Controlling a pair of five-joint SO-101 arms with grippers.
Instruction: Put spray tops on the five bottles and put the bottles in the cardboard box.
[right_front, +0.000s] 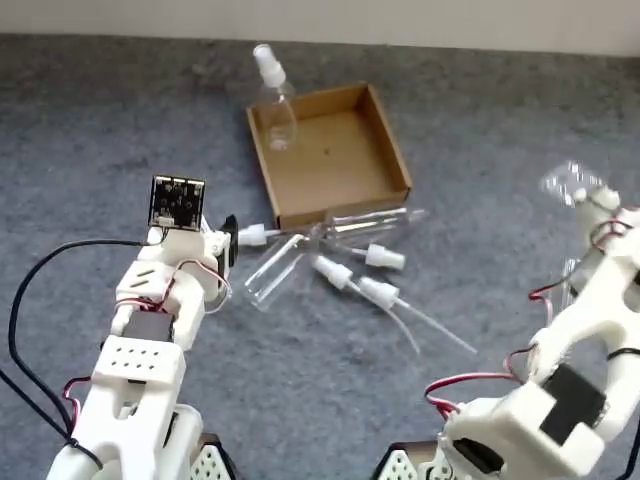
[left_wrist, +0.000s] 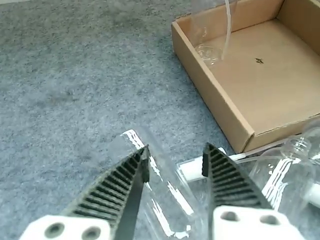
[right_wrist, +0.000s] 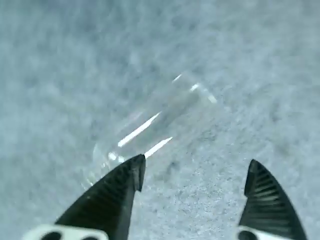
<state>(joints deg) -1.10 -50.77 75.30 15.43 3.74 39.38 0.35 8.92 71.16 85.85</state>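
Grey carpet (right_front: 100, 120) lay under both arms. We saw our left gripper (left_wrist: 176, 150) spread over a lying bottle (left_wrist: 165, 205) near the cardboard box (left_wrist: 220, 105), where one capped bottle (right_front: 275, 95) stood. Our right gripper (right_wrist: 196, 162) gaped above a bare bottle (right_wrist: 155, 125).

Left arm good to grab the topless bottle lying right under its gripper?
Probably yes: the left gripper hangs open right over the bottle, with nothing in between. A spray top lies close beside it and might get nudged.
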